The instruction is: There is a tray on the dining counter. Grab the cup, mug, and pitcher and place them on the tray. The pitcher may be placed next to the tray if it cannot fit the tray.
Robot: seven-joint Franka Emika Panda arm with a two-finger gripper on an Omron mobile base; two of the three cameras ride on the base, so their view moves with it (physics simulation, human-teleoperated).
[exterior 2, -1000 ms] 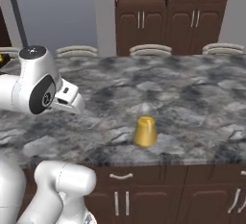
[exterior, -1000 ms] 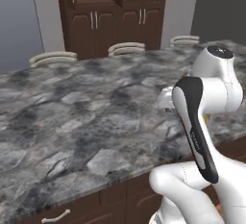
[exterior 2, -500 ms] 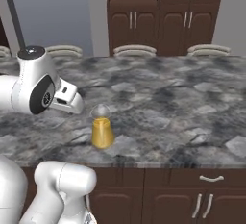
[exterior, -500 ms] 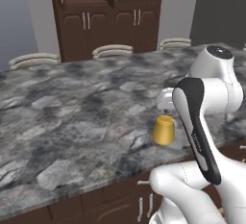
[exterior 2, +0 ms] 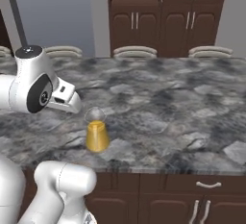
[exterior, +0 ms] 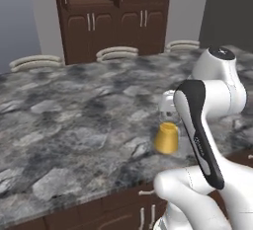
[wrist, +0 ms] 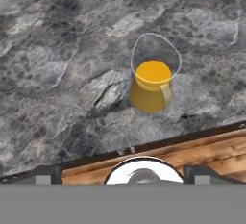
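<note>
Gripper [wrist: 144,170] spread wide w/ nothing in it, so task looks barely begun — pitcher [wrist: 151,87] sits upright near front edge of dining counter [exterior: 74,125], just past the hand at 12 o'clock, not yet grabbed, w/ cup, mug & tray work all left.

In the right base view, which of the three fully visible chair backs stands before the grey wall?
The leftmost chair back; the middle chair back and the right chair back have the cabinet behind.
</note>
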